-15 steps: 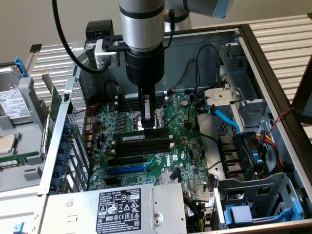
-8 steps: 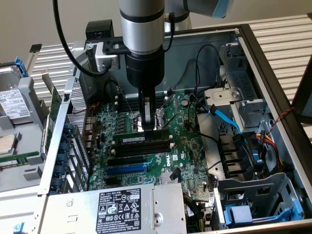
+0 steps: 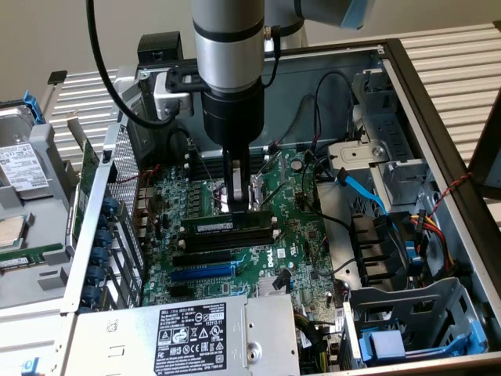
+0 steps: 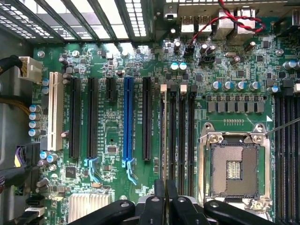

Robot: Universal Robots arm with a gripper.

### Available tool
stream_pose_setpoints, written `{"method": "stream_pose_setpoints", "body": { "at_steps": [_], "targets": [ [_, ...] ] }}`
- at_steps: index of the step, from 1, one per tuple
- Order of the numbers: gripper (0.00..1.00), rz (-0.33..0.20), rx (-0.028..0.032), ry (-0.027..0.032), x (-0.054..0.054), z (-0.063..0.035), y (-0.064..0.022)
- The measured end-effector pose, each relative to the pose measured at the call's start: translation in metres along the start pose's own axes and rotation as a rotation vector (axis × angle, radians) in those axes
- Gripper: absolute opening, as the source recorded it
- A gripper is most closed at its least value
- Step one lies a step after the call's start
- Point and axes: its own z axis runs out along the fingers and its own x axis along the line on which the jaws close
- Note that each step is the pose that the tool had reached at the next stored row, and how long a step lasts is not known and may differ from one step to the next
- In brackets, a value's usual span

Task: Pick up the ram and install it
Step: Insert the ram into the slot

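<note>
The ram (image 3: 211,226) is a thin dark stick with a white label. It stands on edge over the black memory slots of the green motherboard (image 3: 301,235), just in front of the CPU socket (image 3: 235,192). My gripper (image 3: 237,207) comes straight down from the arm and is shut on the ram's top edge near its middle. In the wrist view the ram (image 4: 163,136) shows edge-on as a narrow line along the memory slot farthest from the CPU socket (image 4: 233,168). The gripper (image 4: 165,193) has its two dark fingertips pinched close on either side of that line.
The open PC case holds a blue slot (image 3: 202,272) (image 4: 127,122) and long black slots beside the ram. A power supply (image 3: 188,337) sits at the front, drive cages (image 3: 407,329) and loose cables (image 3: 360,188) on the exterior view's right. Case walls (image 3: 438,133) surround the board.
</note>
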Motion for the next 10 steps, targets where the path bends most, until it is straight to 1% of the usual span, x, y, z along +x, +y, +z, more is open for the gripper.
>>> {"method": "stream_pose_setpoints", "body": {
  "at_steps": [6, 10],
  "targets": [
    [0.13, 0.0, 0.0015, -0.0003, 0.0003, 0.0009, 0.0001],
    [0.13, 0.0, 0.0014, 0.0, 0.0007, 0.0015, 0.0001]
  ]
}}
